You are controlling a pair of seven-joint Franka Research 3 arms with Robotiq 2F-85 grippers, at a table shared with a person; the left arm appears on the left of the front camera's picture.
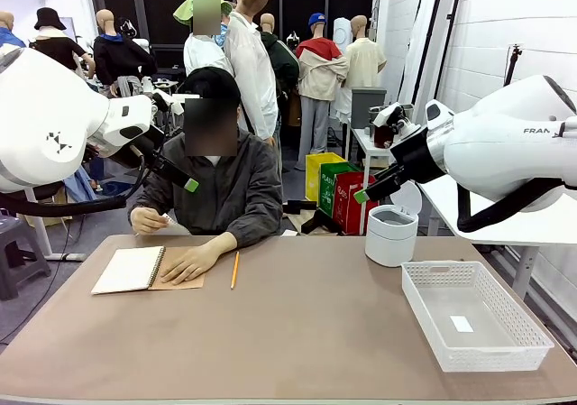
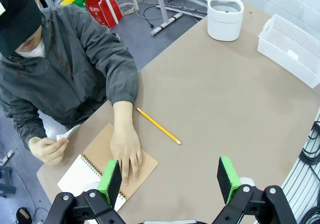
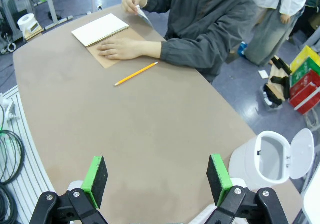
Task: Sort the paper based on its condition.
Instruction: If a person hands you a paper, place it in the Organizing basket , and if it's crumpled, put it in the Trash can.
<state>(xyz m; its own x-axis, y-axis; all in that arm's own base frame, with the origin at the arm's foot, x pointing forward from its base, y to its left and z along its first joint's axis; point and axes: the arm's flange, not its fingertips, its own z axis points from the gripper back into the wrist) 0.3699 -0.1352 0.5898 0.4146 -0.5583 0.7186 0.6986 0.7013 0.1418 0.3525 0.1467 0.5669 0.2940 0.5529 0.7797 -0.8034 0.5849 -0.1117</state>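
A person at the far side pinches a small pale piece of paper (image 2: 68, 132) in one hand, held off the table's far edge; most of it sticks out from the fingers (image 3: 141, 13). The other hand presses flat on the brown cover of an open spiral notebook (image 1: 129, 269). My left gripper (image 2: 170, 176) hangs high over the notebook's end of the table, open and holding nothing. My right gripper (image 3: 157, 176) is also raised above bare table, open, with nothing between its pads. From the front, both grippers (image 1: 183, 178) (image 1: 370, 191) hover in the air ahead of the person.
A yellow pencil (image 1: 234, 269) lies to the right of the notebook. A white round bin (image 1: 390, 234) with its lid up stands at the far right. A white mesh basket (image 1: 433, 319) sits near the right front edge with a small white slip (image 1: 461, 324) inside.
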